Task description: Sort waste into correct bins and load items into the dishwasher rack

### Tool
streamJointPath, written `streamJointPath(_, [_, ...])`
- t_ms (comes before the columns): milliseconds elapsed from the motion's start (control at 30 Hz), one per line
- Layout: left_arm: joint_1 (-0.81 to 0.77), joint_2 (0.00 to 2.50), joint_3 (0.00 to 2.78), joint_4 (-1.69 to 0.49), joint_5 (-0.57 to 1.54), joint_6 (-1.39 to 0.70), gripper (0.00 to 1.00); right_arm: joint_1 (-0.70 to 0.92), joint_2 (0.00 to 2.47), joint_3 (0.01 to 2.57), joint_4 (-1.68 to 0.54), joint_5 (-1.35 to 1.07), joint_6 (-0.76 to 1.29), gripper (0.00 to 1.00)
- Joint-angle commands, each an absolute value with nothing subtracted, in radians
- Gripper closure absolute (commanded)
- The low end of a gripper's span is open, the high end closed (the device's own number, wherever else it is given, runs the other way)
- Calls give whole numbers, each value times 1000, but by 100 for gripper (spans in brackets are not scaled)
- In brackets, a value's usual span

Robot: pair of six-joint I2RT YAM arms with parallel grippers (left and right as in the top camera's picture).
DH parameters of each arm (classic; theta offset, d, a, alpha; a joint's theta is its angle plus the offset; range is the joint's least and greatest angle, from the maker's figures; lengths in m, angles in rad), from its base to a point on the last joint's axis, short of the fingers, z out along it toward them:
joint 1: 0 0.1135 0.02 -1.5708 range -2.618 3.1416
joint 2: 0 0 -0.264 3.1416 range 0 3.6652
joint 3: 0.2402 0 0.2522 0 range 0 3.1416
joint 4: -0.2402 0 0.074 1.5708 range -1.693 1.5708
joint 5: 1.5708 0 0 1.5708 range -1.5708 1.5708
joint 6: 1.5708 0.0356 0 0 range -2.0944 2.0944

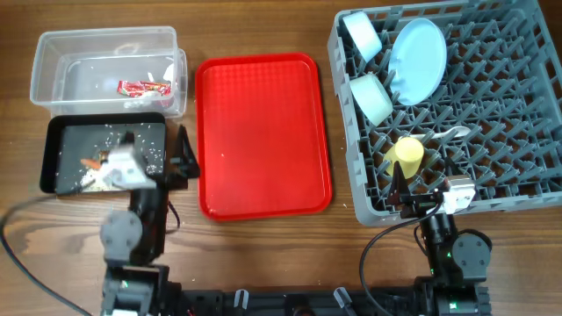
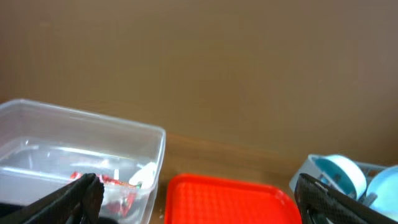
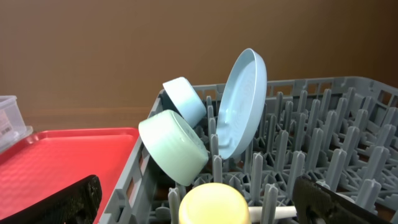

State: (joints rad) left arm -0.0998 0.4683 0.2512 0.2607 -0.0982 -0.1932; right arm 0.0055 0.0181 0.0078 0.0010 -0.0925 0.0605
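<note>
Plate (image 1: 419, 60), blue bowl (image 1: 361, 35), green bowl (image 1: 371, 96), cup (image 1: 408, 154) and spoon (image 1: 452, 133) sit in the rack (image 1: 518, 175). Left of it, wrapper (image 1: 143, 87) lies in tub (image 1: 53, 53). Left pincer (image 2: 199, 193) and right pincer (image 3: 198, 190) gape.

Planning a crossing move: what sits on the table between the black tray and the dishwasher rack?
The flat red serving tray lies between the black tray and the dishwasher rack; the overhead view shows it.
</note>
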Motion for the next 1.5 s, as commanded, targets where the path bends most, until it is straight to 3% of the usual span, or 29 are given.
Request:
streamJointPath(0, [-67,342,121,279,-64,-199,0,1,10,6,6,-86,79,0])
streamJointPath(567, [44,2,6,55,35,-199,0,1,10,6,6,-86,78,0])
streamJointPath(867, [41,2,6,-74,79,-200,0,1,10,6,6,-86,78,0])
streamJointPath(1467, [41,3,6,-72,81,-218,0,1,10,6,6,-86,79,0])
